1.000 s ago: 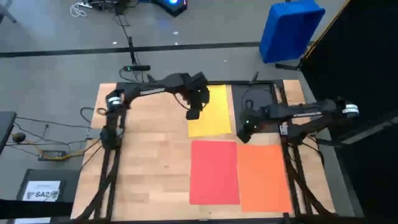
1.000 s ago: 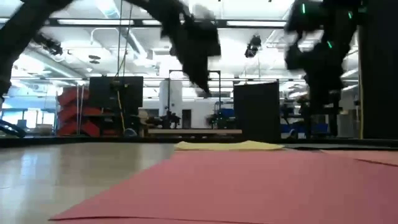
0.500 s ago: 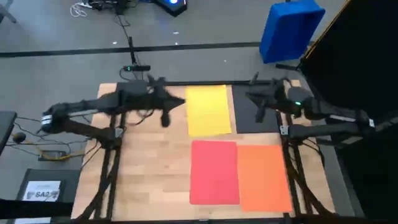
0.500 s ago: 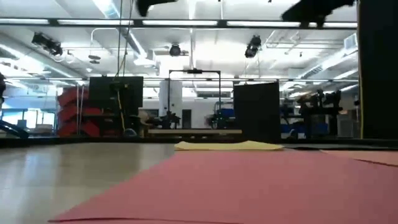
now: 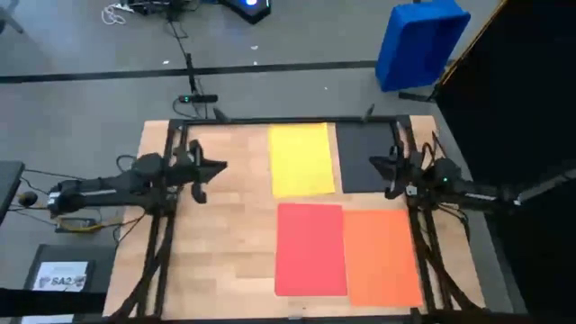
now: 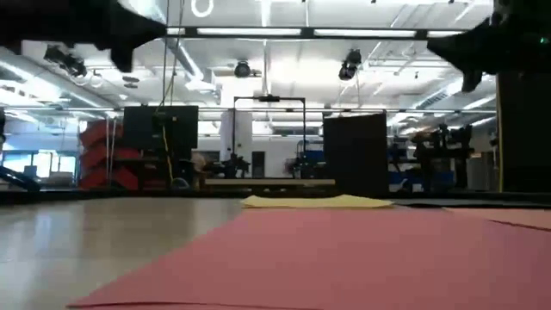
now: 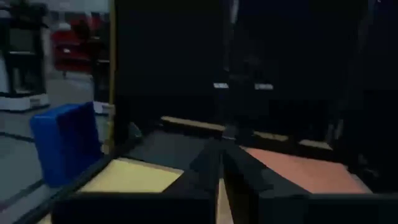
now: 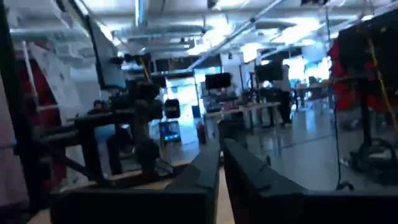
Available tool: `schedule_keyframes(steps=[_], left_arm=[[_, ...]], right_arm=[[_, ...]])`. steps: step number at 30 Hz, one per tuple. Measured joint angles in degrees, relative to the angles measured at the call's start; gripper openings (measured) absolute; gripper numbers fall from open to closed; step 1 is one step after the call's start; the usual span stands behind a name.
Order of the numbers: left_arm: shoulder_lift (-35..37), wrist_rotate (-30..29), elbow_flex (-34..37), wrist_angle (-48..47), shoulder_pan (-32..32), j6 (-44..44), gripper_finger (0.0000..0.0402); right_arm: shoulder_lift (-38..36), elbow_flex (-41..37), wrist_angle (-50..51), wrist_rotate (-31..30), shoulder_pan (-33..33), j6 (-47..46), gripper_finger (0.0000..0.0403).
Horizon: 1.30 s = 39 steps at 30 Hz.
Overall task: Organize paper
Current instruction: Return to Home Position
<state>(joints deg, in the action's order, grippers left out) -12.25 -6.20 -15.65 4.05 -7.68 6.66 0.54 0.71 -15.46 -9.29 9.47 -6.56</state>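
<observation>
Tabletop (image 5: pixel 225 243) of pale wood, seen from above, with four coloured sheets in a two-by-two block. The yellow paper (image 5: pixel 301 159) lies flat at the far edge and serves as the reference.

- The black paper (image 5: pixel 364 158) lies just beside the yellow paper on the right, their long edges side by side.
- The red paper (image 5: pixel 310 248) lies on the near side of the yellow paper, with a thin strip of wood between them.
- The orange paper (image 5: pixel 382 256) lies diagonally near-right of the yellow paper, edge to edge with the red.

The left gripper (image 5: pixel 203 174) hangs above bare wood, well to the left of the yellow paper. Its fingers (image 7: pixel 202 169) are pressed together and hold nothing. The right gripper (image 5: pixel 389 173) hangs to the right of the yellow paper, over the outer edge of the black paper. Its fingers (image 8: pixel 200 169) are also together and empty. A blue bin (image 5: pixel 420 40) stands on the floor beyond the yellow paper, to the far right.
</observation>
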Motion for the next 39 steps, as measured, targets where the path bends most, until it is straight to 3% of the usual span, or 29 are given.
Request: schedule_keyframes(steps=[5,11,19,23,39], left_arm=[[12.0,-1.3,7.0,-2.8,0.0,-1.8,0.0],[10.5,-2.2,15.3,3.9,0.0,-3.1,0.0],[10.0,-2.4,15.2,3.3,-0.1,-4.0,0.0],[10.0,-3.2,15.2,2.6,-0.1,-0.5,0.0],[10.0,-3.1,15.2,2.5,-0.1,-0.4,0.0]], right_arm=[[0.5,-0.1,2.0,0.0,0.0,0.3,0.0],[0.0,-0.1,3.5,0.5,0.0,4.3,0.0],[1.2,-0.2,9.7,-1.7,0.2,3.6,0.0],[2.3,-0.2,10.0,-2.2,0.2,3.7,0.0],[2.9,-0.2,9.0,-1.6,0.1,3.7,0.0]])
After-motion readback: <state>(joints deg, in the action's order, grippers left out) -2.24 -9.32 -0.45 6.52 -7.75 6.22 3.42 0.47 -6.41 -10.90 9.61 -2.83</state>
